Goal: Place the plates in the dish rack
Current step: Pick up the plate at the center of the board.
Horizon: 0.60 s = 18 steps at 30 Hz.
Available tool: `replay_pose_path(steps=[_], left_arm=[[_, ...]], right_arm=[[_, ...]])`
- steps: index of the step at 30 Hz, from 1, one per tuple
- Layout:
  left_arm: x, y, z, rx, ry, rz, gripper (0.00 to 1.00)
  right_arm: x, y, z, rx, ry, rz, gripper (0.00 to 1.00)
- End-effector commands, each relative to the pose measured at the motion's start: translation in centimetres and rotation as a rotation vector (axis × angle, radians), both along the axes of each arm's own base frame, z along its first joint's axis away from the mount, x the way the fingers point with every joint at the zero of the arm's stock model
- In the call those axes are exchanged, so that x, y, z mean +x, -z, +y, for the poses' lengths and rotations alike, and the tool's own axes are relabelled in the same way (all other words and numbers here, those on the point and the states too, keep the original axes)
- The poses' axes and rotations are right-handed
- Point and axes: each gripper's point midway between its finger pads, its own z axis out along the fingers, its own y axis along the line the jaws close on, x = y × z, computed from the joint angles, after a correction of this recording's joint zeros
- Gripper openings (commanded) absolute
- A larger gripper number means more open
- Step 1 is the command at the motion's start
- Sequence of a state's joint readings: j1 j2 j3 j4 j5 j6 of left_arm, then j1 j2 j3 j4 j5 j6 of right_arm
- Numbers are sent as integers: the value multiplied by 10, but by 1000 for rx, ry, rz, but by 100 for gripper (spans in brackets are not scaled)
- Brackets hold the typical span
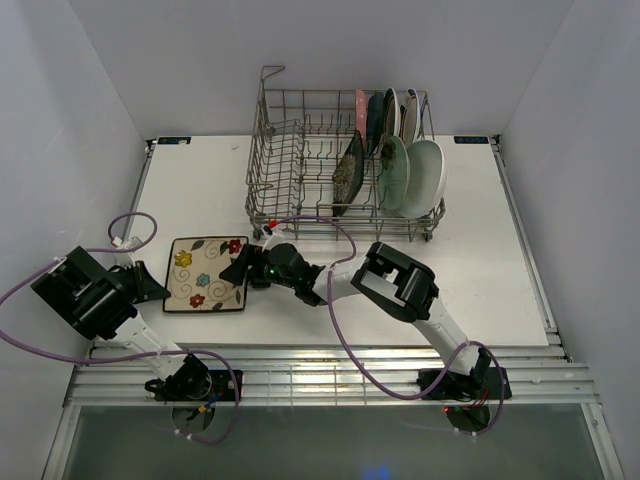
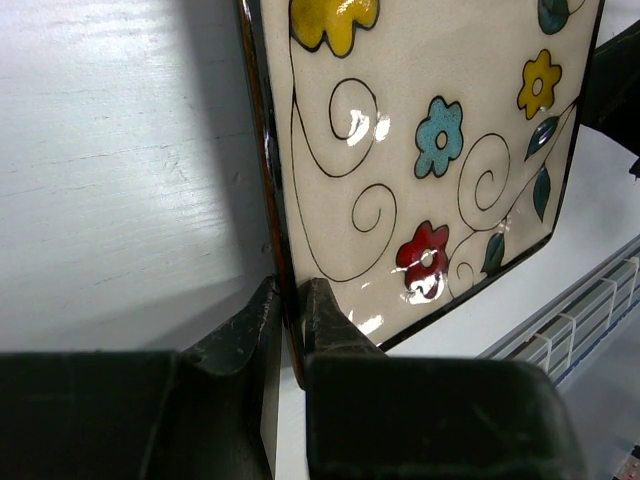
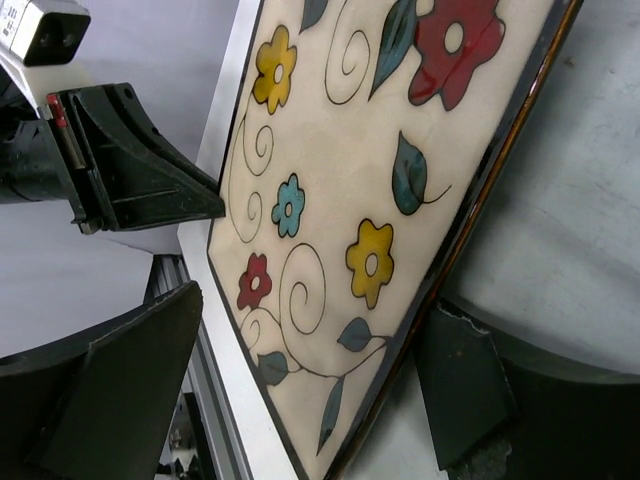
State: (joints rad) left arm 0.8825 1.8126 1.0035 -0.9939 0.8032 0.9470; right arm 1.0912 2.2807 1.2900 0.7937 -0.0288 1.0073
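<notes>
White walls box in a pale counter [image 1: 480, 230] where the dish rack [image 1: 290, 170] stands at the far side, seven plates [image 1: 425, 178] already upright in its right half. The last one, the cream floral square plate [image 1: 205, 273], sits at the near left, face up, spanned between both arms. The left arm's fingers [image 2: 335, 320] are pinched on its left rim, one above and one below. The right arm's fingers [image 3: 130, 390] stand wide apart, straddling the opposite rim without yet clamping it. Whether the plate is clear of the counter cannot be told. The rack lies beyond and to the right, on the right arm's side, so a handover to that arm looks likely.
</notes>
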Motion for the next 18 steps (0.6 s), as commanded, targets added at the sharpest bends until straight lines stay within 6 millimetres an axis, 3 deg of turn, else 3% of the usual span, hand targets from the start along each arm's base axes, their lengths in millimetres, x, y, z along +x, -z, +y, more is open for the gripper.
replay_pose_path(steps=[1,6,13,18], left_arm=[[4,10,9,104,94,-75,0],[3,10,8,110,100,-74,0],[6,6,7,100,92,-76,0],[9,-2,6,82,85,-86,0]], right_arm=[[-16,62,-2,-113,-54,168,88],[-14,67,0,-113,-47,175,79],[-17,62,-5,-97,-36,163,46],[-21,51,-13,-90,-11,137,40]])
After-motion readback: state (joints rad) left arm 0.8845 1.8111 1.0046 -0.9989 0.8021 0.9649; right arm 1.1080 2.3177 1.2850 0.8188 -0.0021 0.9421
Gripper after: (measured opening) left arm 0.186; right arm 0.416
